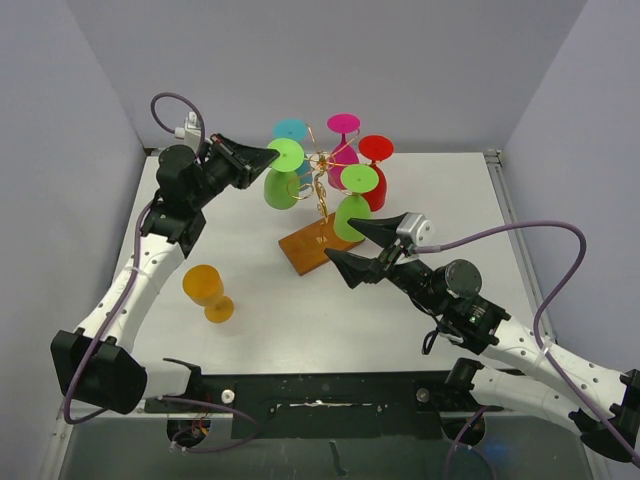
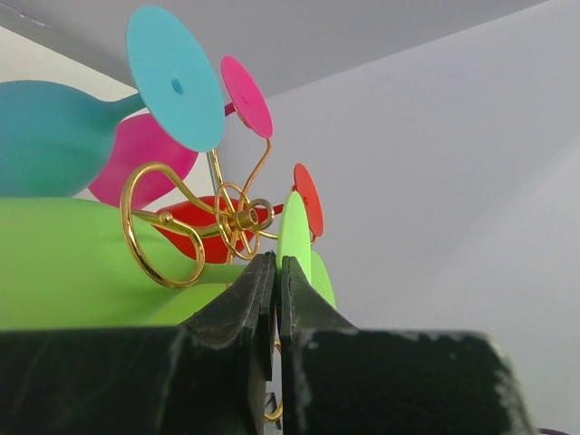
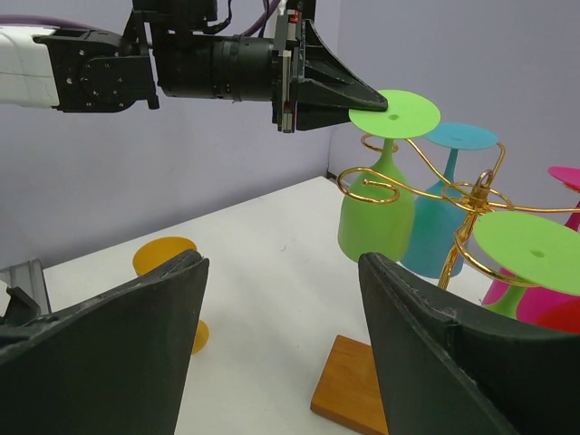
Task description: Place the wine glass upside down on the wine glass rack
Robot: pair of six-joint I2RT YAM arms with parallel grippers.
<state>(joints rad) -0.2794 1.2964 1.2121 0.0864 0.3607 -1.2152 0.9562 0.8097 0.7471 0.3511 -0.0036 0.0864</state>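
Note:
The gold wire wine glass rack (image 1: 320, 172) stands on its brown wooden base (image 1: 312, 247) at the table's middle back. A green wine glass (image 1: 281, 186) hangs upside down on its left scroll arm. My left gripper (image 1: 272, 154) is shut on the rim of this glass's flat foot (image 3: 395, 112); in the left wrist view the foot's edge (image 2: 294, 231) rises from between the closed fingertips (image 2: 263, 272). My right gripper (image 1: 342, 240) is open and empty, just right of the base; in its own view it frames the table and the base (image 3: 349, 399).
An orange wine glass (image 1: 206, 289) stands on the table at the front left, also in the right wrist view (image 3: 163, 256). Teal (image 1: 291, 130), magenta (image 1: 343, 124), red (image 1: 376, 149) and a second green glass (image 1: 357, 181) hang upside down on the rack.

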